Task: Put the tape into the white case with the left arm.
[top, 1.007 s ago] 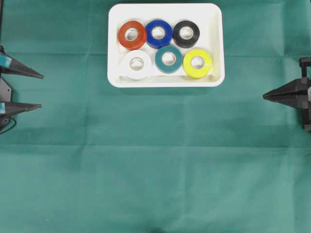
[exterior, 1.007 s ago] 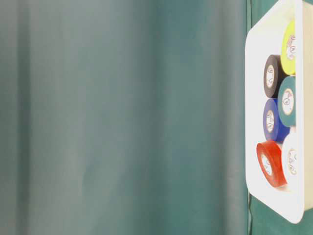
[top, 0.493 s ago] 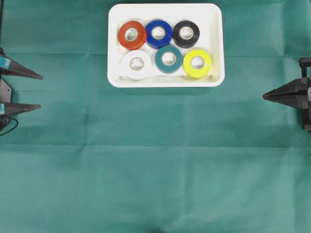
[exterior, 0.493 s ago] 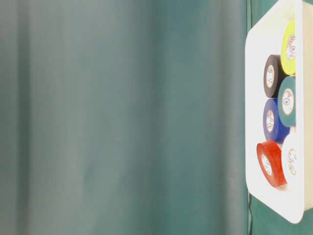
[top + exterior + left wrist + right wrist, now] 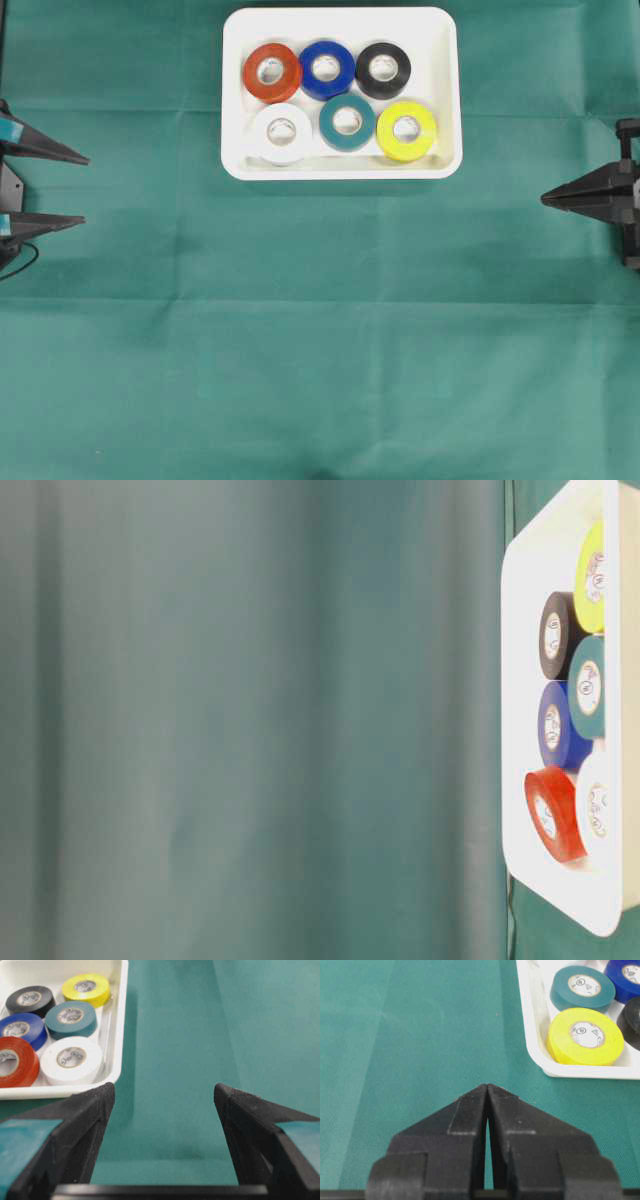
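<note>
White plastic forms the white case (image 5: 341,168), a shallow rectangular tray with rounded corners and a raised rim, lying on the green cloth (image 5: 320,340) in the upper middle of the overhead view. Six tape rolls lie flat inside it in two rows of three. Along the upper row, from left to right, sit the red roll (image 5: 271,72), the blue roll (image 5: 327,69) and the black roll (image 5: 383,69); along the lower row sit the white roll (image 5: 281,132), the teal roll (image 5: 347,121) and the yellow roll (image 5: 406,130). Neighbouring rolls touch or nearly touch, and the lower row stands close against the case's lower rim. A bare strip of the case floor shows above the upper row. The left gripper (image 5: 84,188) hangs at the left edge of the overhead view, well apart from the case, its teal-banded fingers (image 5: 75,1130) spread wide with only cloth between them. The right gripper (image 5: 545,198) sits at the right edge, also well apart from the case, its plain black fingers (image 5: 465,1120) pressed together at the tips and grasping nothing.
</note>
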Robot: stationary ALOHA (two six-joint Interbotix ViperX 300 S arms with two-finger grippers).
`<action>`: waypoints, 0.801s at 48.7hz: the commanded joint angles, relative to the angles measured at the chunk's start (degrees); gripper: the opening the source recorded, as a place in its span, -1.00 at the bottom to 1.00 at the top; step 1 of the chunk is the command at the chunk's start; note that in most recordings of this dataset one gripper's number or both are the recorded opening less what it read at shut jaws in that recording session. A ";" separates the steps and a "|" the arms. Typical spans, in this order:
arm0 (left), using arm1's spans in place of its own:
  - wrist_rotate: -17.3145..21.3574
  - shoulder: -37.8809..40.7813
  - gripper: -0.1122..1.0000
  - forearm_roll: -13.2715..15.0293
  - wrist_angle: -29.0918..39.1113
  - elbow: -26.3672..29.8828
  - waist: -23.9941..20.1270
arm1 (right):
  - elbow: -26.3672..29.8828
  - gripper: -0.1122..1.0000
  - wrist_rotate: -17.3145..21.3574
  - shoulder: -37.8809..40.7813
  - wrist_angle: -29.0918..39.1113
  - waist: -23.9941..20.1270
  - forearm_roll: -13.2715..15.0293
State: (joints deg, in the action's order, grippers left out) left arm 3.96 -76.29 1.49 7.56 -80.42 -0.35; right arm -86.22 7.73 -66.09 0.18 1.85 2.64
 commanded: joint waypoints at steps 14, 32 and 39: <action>-0.09 0.44 0.67 0.00 -0.53 0.97 0.00 | 0.70 -0.97 0.09 0.35 -0.44 0.00 0.09; -0.09 0.97 0.67 0.00 -0.53 -0.62 0.00 | 0.70 -0.97 0.09 0.35 -0.53 0.00 0.09; -0.09 1.05 0.67 0.00 -0.44 -0.97 0.00 | 0.62 -0.97 0.09 0.35 -0.53 0.00 0.09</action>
State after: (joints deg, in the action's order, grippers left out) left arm 3.87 -76.20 1.58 7.56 -82.00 -0.35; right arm -86.22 7.73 -66.09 0.18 1.76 2.64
